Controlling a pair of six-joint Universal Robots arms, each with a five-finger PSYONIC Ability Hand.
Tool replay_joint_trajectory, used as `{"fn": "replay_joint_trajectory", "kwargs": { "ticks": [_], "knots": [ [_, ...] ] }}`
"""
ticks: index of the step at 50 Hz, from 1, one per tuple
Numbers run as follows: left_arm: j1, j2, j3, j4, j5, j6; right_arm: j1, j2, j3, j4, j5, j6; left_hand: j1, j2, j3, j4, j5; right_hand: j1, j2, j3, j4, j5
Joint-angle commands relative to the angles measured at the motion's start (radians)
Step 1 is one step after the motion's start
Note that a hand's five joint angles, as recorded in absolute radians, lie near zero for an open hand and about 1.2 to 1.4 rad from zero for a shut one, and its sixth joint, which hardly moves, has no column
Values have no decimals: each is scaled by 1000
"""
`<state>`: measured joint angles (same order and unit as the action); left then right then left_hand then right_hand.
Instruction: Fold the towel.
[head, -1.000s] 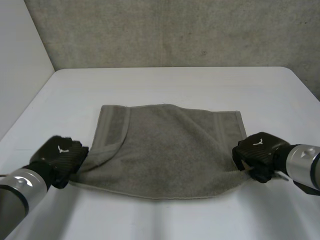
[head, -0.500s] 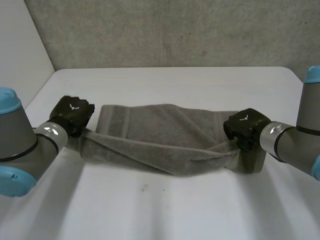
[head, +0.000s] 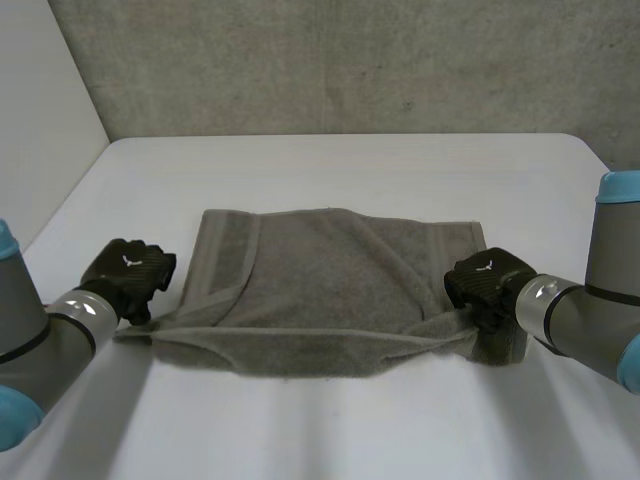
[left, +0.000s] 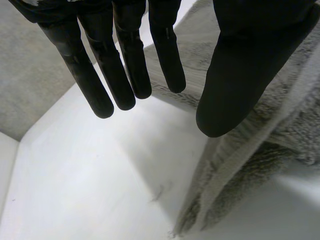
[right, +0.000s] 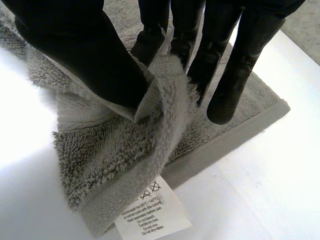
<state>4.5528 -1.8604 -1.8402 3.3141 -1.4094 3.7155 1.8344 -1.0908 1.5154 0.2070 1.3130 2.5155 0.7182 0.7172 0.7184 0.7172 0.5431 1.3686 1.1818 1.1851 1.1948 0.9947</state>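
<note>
A grey towel (head: 330, 290) lies across the middle of the white table (head: 350, 170), its near edge rumpled and partly raised. My left hand (head: 125, 280) hovers at the towel's near left corner. In the left wrist view that hand (left: 125, 60) has straight, spread fingers with nothing between them, and the towel's corner (left: 225, 170) lies on the table under the thumb. My right hand (head: 485, 285) is at the towel's near right corner. In the right wrist view its thumb (right: 75, 50) and fingers pinch a fold of the towel (right: 115, 165), whose white care label (right: 150, 212) hangs below.
A concrete wall (head: 350, 60) stands behind the table and a pale panel (head: 40, 120) runs along its left side. Bare table surface lies in front of the towel (head: 320, 430) and beyond it.
Both hands have lowered the raised towel edge. The left hand has opened and let go of its corner. The right hand still pinches its corner.
</note>
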Motion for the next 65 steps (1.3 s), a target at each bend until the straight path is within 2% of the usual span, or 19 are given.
{"fn": "replay_joint_trajectory", "kwargs": {
  "ticks": [1,8,17,22,30,37,38,39,40,41,42,43,48,53,56,58,61,63,65],
  "knots": [
    [9,86,-56,-8,1,0,0,2,8,-1,0,0,85,86,85,86,86,28,214,211,201,227],
    [31,220,-191,-8,9,-2,-1,9,14,-5,0,-4,30,31,30,31,30,28,214,211,201,227],
    [69,245,-261,2,78,-2,-1,11,26,-23,2,-9,-9,-7,-9,-7,-8,28,214,211,201,227],
    [110,183,-260,34,113,-2,-1,11,32,-24,0,-11,-64,-63,-64,-63,-64,28,214,211,201,227],
    [120,70,-223,133,113,0,-1,12,34,-26,0,-12,-61,-60,-62,-60,-61,28,214,211,201,227],
    [118,6,-206,159,115,0,-1,12,39,-37,0,-12,-38,-37,-38,-37,-37,28,214,211,201,227],
    [118,-5,-202,159,115,0,-1,14,40,-40,2,-12,26,27,26,27,27,28,214,211,201,227],
    [118,-11,-195,160,115,-2,-1,17,42,-43,2,-12,245,246,245,246,245,28,214,211,201,227],
    [118,-11,-195,160,115,-2,-1,17,42,-43,2,-12,247,248,247,248,247,28,214,211,201,227],
    [117,-13,-188,168,115,-6,-1,17,40,-43,2,-12,570,571,569,571,570,28,214,211,201,227],
    [117,-13,-188,168,115,-6,-1,17,40,-43,2,-12,573,574,573,574,573,28,214,211,201,227],
    [115,-10,-185,185,115,-9,-1,17,40,-43,2,-12,677,678,677,678,678,28,214,211,201,227],
    [104,9,-179,225,112,-14,-3,9,34,-40,3,-12,678,679,678,679,679,28,214,211,201,227],
    [101,109,-175,194,107,-16,-3,-24,25,-14,11,-15,678,679,678,679,679,28,214,211,201,227],
    [101,211,-175,145,104,-14,-3,-90,20,64,11,-37,678,679,678,679,679,28,214,211,201,227],
    [104,320,-177,55,104,-9,-4,-147,5,174,9,-92,678,679,678,679,679,28,214,211,201,227],
    [109,374,-177,1,104,-9,-7,-170,-3,219,11,-116,678,679,678,679,679,28,214,211,201,227],
    [111,463,-174,-118,107,-5,-30,-213,-12,293,17,-159,678,679,678,679,679,28,214,211,201,227],
    [111,496,-171,-176,106,-2,-35,-236,-12,311,17,-174,678,679,678,679,679,28,214,211,201,227]
  ]
}}
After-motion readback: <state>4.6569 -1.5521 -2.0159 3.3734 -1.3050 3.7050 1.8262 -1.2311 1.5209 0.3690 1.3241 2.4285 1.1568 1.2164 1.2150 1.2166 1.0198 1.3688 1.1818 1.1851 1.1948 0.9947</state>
